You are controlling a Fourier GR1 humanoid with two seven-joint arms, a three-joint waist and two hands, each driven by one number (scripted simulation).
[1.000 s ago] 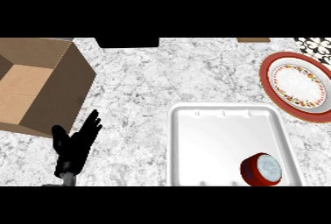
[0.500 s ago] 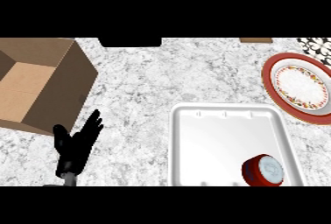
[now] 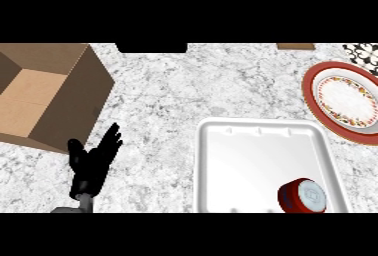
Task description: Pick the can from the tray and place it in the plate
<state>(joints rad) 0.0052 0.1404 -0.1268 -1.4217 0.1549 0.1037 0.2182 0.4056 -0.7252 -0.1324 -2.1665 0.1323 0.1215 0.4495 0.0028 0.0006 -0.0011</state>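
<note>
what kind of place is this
Most likely a kitchen counter: a speckled stone-look countertop holds a white tray with a red can, a red-rimmed patterned plate, and an open cardboard box. The left hand rests open at lower left.

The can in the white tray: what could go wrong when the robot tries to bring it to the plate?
1. The can stands in the tray's near right corner, close to the raised rim, so fingers may have little room there.
2. The plate is cut by the view's right edge, so placing could go off-centre.
3. Only the left hand shows, open, on the far side from the can.
</note>
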